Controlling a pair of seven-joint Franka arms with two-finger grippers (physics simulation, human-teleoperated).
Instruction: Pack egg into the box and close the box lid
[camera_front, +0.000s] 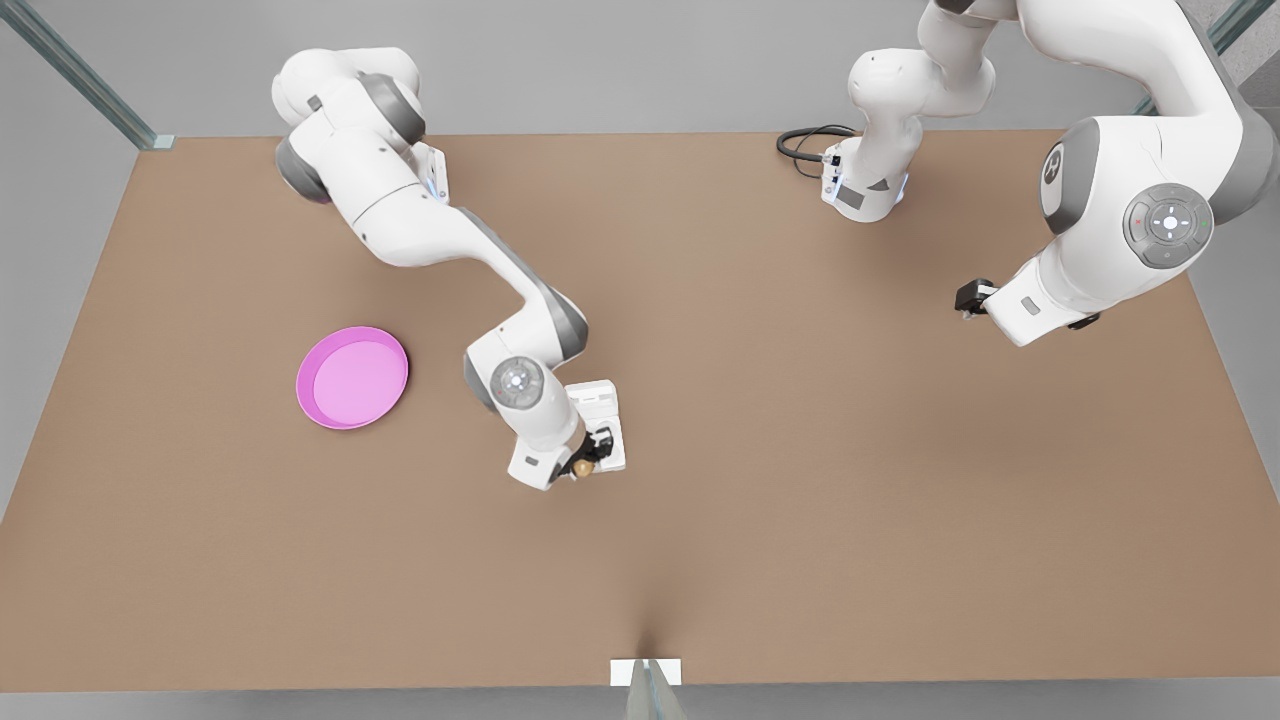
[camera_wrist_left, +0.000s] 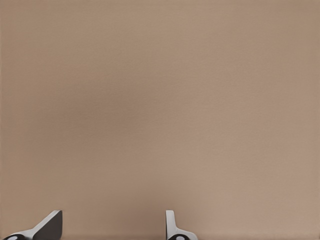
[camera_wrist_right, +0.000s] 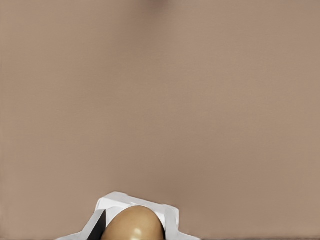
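Tan-brown oval egg (camera_front: 583, 467) sits pinched in the right gripper (camera_front: 590, 460), over the small white square box (camera_front: 603, 428) near the brown table's (camera_front: 800, 450) middle; the left gripper (camera_wrist_left: 112, 225) waits with fingers spread, well apart

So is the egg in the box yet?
Not yet. The right gripper holds the egg just over the box, so picking it up looks done. Dropping it into a cup and shutting the lid are left. The left gripper waits, open, away from the box.
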